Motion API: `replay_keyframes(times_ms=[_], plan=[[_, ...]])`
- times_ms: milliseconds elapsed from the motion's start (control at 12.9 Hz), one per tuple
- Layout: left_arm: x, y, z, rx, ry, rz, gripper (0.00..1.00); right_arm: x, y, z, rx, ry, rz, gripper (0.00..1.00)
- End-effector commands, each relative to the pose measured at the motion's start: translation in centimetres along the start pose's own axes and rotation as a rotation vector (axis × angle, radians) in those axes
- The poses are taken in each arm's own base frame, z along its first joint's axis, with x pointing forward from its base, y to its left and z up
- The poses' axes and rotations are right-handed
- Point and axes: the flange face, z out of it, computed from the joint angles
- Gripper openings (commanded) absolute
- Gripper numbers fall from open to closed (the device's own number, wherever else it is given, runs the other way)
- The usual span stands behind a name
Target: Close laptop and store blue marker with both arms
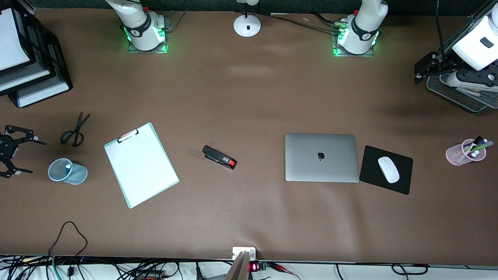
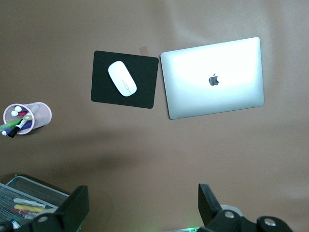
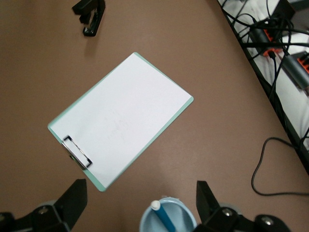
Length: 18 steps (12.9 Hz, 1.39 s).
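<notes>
Laptop (image 1: 321,157): shut, lid down with logo up, flat on brown desk (image 1: 249,97), toward left arm's end; also in left wrist view (image 2: 215,77). Touched by neither claw.

Black mouse pad (image 1: 400,165): just beside laptop, further toward left arm's end; carries white mouse (image 1: 388,169).

Blue marker (image 3: 163,216): standing white end up in light-blue mesh cup (image 3: 186,215); cup near edge of desk at right arm's end (image 1: 66,171), nearer front camera than scissors (image 1: 74,131).

Right claw (image 3: 140,203): in the air over the blue mesh cup, fingers spread wide, empty. Seen at frame edge in front view (image 1: 15,151).

Left claw (image 2: 142,205): in the air over bare desk beside wire tray (image 1: 463,95), fingers spread wide, empty.

Pink pen cup (image 1: 465,152): holds several pens, at left arm's end.

Clipboard (image 1: 141,164): white sheet, mint edge, between blue cup and black stapler (image 1: 219,157).
</notes>
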Motion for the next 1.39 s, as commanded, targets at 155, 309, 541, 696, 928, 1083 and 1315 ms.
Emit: replay_keyframes(times_ms=[155,309,541,696,928,1083,1315], plan=[[-0.6,0.1,-0.2,-0.004,0.019,-0.016,1.0,7.5,-5.4,-2.3,-0.006,-0.122,0.368,1.0],[-0.9,0.4,-0.5,-0.003,0.022,-0.04,1.0,9.5,-6.8,-1.7,-0.002,-0.144,0.539,1.0],[-1.0,0.7,-0.8,-0.006,0.026,-0.037,1.0,13.5,-8.7,-1.3,-0.035,-0.217,0.718,1.0],[-1.0,0.7,-0.8,-0.008,0.027,-0.021,1.0,16.0,-10.6,-1.5,-0.071,-0.292,0.855,1.0],[-0.8,0.9,-0.7,-0.017,0.028,-0.019,1.0,17.8,-13.0,-2.6,-0.112,-0.397,1.025,1.0],[-0.7,1.0,-0.4,-0.052,0.023,-0.034,1.0,16.5,-13.6,-4.7,-0.153,-0.444,1.095,1.0],[-0.5,0.5,0.0,-0.048,0.014,-0.041,1.0,16.8,-14.9,-7.2,-0.207,-0.49,1.211,1.0]])
